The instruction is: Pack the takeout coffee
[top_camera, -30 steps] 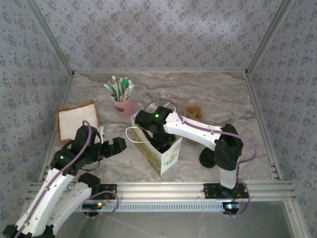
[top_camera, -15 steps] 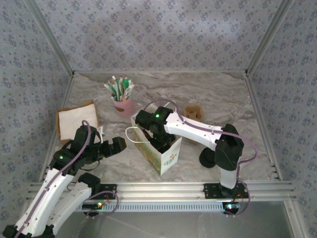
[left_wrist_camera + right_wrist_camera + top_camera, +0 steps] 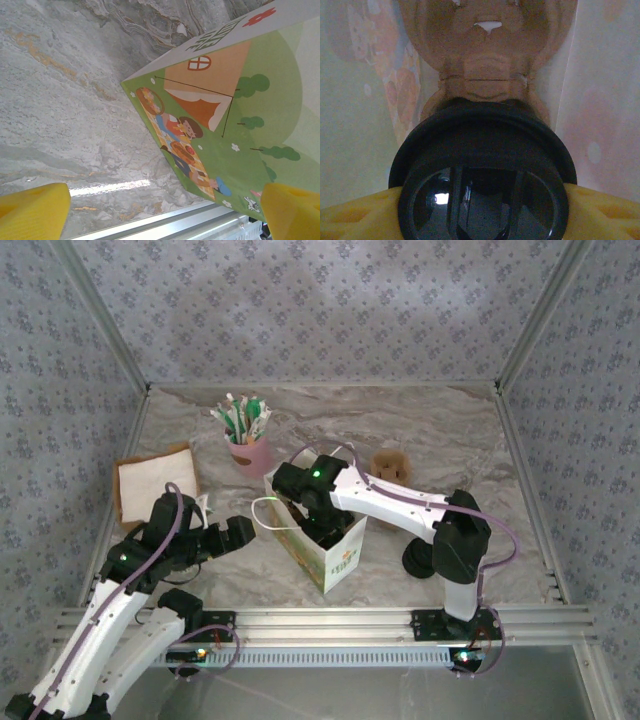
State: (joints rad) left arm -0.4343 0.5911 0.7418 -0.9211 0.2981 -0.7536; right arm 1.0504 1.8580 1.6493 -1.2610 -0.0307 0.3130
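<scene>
Now on the counter the white bag is standing open, and I am holding my right jaws down inside it, pinching the takeout coffee low in the bag. My left jaws are hanging spread just beside the bag's printed wall. I judge that I am setting the cup down; the next move calls for letting go and lifting straight out without dragging the bag.

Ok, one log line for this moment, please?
phase: bagging | right gripper: inside paper bag, flanking takeout coffee lid, grip unclear | left gripper: open, beside bag
</scene>
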